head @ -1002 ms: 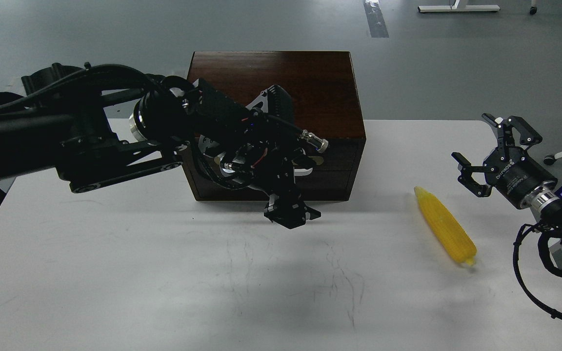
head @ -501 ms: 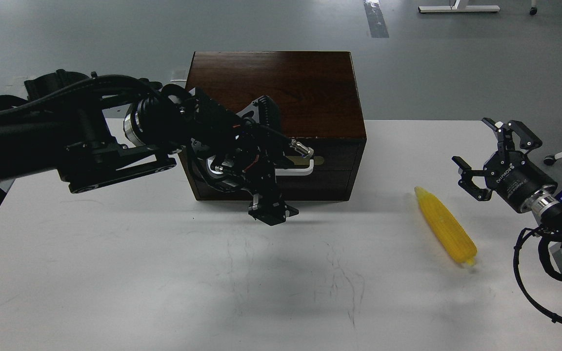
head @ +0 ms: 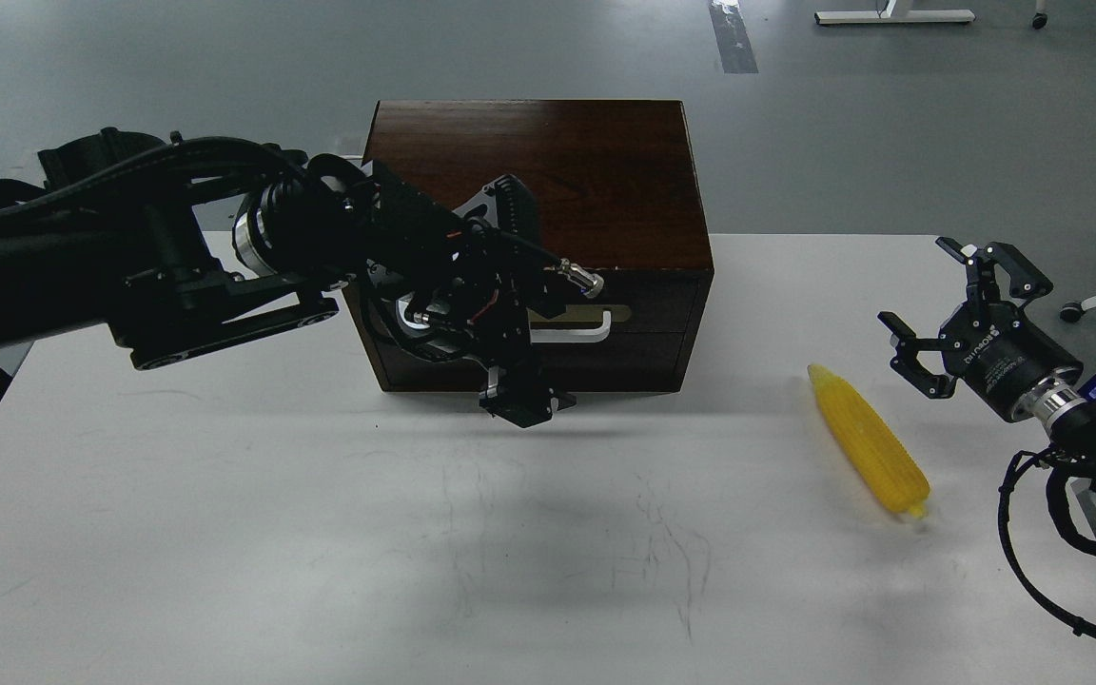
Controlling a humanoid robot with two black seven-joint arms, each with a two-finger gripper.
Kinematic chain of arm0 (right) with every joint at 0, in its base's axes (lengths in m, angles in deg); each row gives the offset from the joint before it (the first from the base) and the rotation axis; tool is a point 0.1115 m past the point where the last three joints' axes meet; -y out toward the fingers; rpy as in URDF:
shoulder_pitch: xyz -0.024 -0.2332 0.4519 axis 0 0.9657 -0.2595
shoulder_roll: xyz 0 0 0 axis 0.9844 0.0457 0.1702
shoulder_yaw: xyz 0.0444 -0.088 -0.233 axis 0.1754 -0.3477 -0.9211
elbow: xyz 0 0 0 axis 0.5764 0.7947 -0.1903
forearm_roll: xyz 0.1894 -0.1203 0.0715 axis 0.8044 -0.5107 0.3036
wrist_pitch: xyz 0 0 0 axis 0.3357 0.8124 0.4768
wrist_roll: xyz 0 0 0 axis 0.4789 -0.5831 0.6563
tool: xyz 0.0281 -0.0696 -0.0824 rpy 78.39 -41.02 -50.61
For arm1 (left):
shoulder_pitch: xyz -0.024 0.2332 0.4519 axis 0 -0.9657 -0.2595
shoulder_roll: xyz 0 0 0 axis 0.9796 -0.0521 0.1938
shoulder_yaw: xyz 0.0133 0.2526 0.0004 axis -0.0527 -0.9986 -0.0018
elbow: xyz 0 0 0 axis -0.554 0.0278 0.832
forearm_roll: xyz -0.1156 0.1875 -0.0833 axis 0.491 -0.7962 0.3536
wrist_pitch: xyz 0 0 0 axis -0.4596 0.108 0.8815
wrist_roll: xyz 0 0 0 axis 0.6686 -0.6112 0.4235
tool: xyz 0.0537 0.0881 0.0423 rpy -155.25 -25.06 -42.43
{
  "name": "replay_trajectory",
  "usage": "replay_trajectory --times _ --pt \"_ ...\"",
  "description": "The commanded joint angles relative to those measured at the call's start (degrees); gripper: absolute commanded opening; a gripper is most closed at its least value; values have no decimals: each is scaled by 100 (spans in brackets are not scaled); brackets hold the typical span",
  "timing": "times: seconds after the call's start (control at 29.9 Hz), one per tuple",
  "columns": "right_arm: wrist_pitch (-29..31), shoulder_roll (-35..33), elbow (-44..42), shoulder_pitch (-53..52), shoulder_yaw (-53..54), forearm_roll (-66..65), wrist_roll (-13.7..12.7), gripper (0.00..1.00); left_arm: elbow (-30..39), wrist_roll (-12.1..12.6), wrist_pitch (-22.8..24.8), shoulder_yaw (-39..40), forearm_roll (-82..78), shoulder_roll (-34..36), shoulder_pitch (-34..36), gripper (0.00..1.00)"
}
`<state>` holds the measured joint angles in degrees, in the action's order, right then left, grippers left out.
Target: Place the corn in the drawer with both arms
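The yellow corn (head: pixel 868 442) lies on the white table (head: pixel 225 533) at the right, tip pointing away from me. The dark brown box (head: pixel 605 190) stands at the table's back; its drawer (head: pixel 643 319) is closed, with the brass plate and white bar handle (head: pixel 575 333) showing. My left gripper (head: pixel 522 403) hangs just in front of the box's lower front, left of and below the handle; it is dark and its fingers cannot be told apart. My right gripper (head: pixel 949 319) is open and empty, up and to the right of the corn, apart from it.
The left arm's wrist and cables (head: pixel 434 257) cover the left part of the box front. The right arm's cable (head: pixel 1033 561) loops over the table's right edge. Grey floor lies behind the table.
My left gripper has moved left and slightly down along the box front, uncovering the white handle. My right gripper has shifted slightly. The corn has not moved.
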<state>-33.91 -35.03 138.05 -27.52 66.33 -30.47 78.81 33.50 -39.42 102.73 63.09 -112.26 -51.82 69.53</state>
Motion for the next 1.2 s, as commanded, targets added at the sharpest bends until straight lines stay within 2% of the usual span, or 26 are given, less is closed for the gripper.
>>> replay_trajectory --times 0.0,1.17 --pt "-1 -2 -1 5 -1 0 0 99 -7 0 0 -35 -7 8 -60 98" --pt "-1 16 -53 5 16 0 0 99 -104 0 0 -580 -139 -36 -34 98"
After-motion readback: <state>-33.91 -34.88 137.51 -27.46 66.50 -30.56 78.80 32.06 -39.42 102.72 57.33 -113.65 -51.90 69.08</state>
